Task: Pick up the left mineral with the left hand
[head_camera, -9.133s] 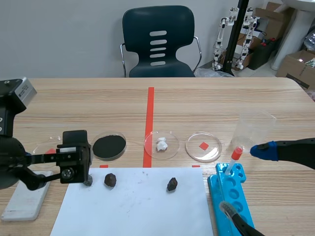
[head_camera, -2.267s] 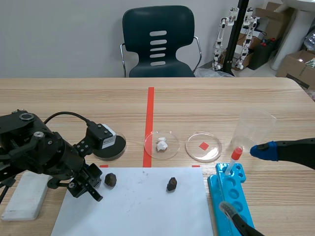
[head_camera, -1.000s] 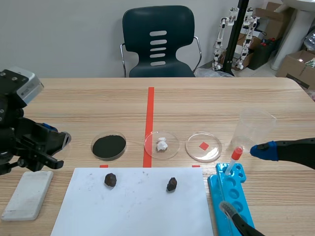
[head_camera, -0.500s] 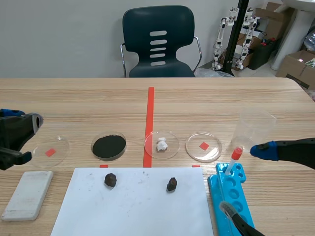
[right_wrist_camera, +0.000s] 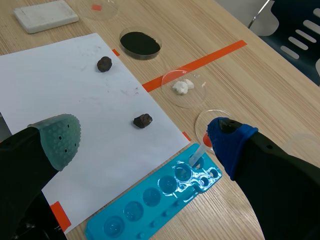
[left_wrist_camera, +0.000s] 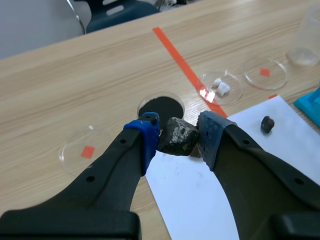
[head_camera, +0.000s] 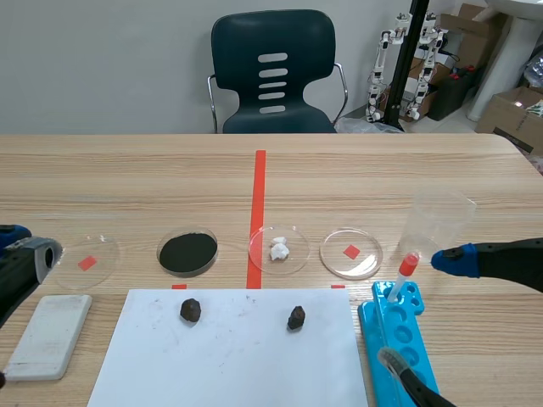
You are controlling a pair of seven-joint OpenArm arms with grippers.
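**Left wrist view, nearest.** The left gripper (left_wrist_camera: 178, 143) is clamped on the left mineral (left_wrist_camera: 178, 134). This rough grey-brown lump is pinched between the two pads and held off the table (head_camera: 136, 178). Ahead of it lie the sheet's corner and the dark-powder dish. In the scene view this gripper sits at the table's left edge, beside a pale rectangular slab (head_camera: 49, 335).

**Right wrist view.** The right gripper (right_wrist_camera: 143, 137) has its fingers spread wide, with nothing between them. It is poised over the near right part of the white paper sheet (head_camera: 229, 365) and the blue tube rack (head_camera: 399, 343) beside it. A red-capped dropper (head_camera: 400, 278) stands tilted in the rack's far end.

**Scene view, middle.** Two further dark minerals rest on the sheet's far part, well apart: one to the left (head_camera: 190, 310) and one to the right (head_camera: 296, 318).

**Beyond the sheet.** Four petri dishes stand in a row:
- a clear dish over a red mark (head_camera: 103, 254)
- a dish of black powder (head_camera: 214, 248)
- a dish of white fragments (head_camera: 263, 242), beside the red tape line
- a second clear dish over a red square (head_camera: 368, 259)

A transparent plastic beaker (head_camera: 437, 222) stands just right of the row.

**Farthest.** A dark chair (head_camera: 273, 76) stands behind the table.
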